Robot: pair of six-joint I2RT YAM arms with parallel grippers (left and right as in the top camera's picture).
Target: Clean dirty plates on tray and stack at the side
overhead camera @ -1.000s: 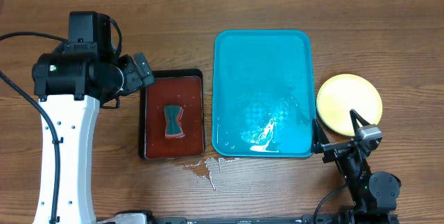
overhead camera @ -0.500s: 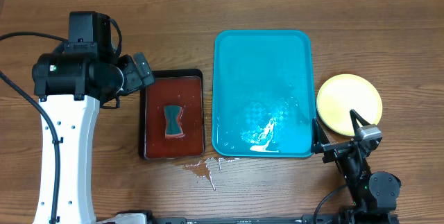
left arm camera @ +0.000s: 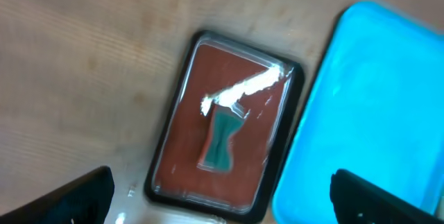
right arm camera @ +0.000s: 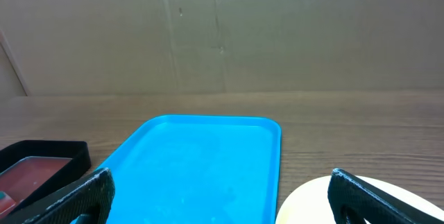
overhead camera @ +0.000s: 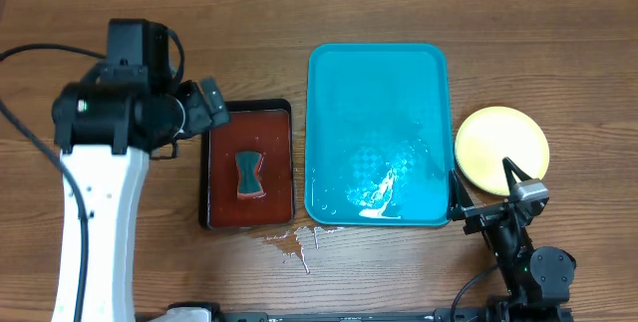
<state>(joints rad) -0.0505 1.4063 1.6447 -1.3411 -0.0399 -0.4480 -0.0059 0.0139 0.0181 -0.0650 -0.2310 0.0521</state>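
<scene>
Plates (overhead camera: 501, 150), only a yellow one showing, lie on the tabletop (overhead camera: 558, 53) just beyond the released right end effector (overhead camera: 479, 170), right of the wet blue tray (overhead camera: 377, 49). Farther left, the released left end effector (left arm camera: 220, 181) hangs over a red tray (overhead camera: 206, 177) holding a sponge (overhead camera: 248, 173).

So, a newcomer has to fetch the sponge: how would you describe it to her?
Find the big turquoise tray mid-table. Just left of it sits a smaller dark red tray with a black rim, and the sponge lies in its middle. It is the only dark green, hourglass-shaped thing there.
</scene>
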